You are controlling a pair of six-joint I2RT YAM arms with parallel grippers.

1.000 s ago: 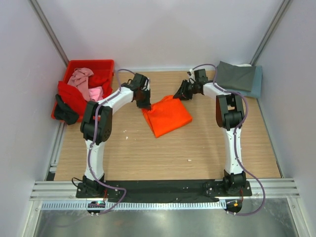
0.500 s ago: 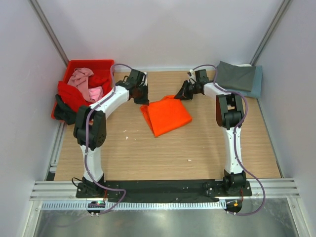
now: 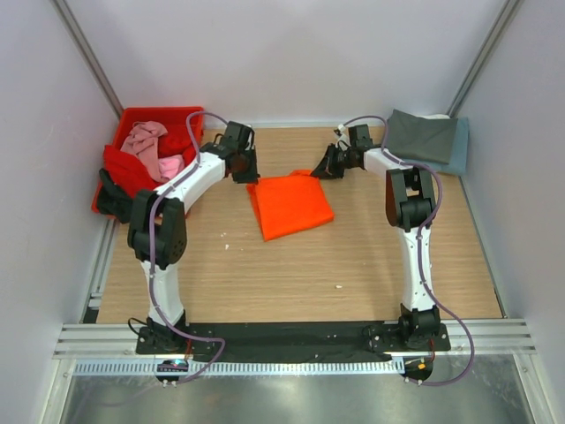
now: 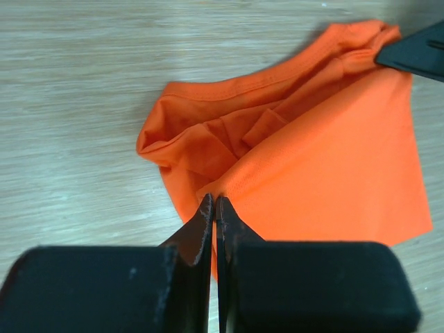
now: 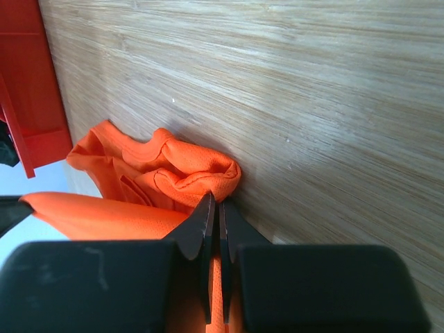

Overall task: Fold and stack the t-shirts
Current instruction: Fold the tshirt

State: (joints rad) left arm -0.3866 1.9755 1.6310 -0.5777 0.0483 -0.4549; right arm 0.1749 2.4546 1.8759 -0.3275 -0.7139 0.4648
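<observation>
The bright orange t-shirt [image 3: 291,208] lies partly folded on the wooden table, between the two arms. My left gripper [image 3: 251,177] is shut on its far left corner; in the left wrist view the jaws [image 4: 214,202] pinch the top layer's edge [image 4: 333,166]. My right gripper [image 3: 319,173] is shut on the far right corner; in the right wrist view the jaws [image 5: 217,202] hold bunched orange cloth [image 5: 173,173]. A folded dark grey t-shirt [image 3: 422,134] lies on a slate blue one [image 3: 456,157] at the back right. Pink [image 3: 150,146] and red [image 3: 132,172] t-shirts are in the crate.
The red plastic crate [image 3: 163,115] stands at the back left corner, with a dark cloth [image 3: 115,201] hanging over its near edge; the crate also shows in the right wrist view [image 5: 31,90]. White walls close in the table on three sides.
My left gripper has moved back and left with the shirt's corner. The orange shirt has shifted left. The right gripper has stayed put.
</observation>
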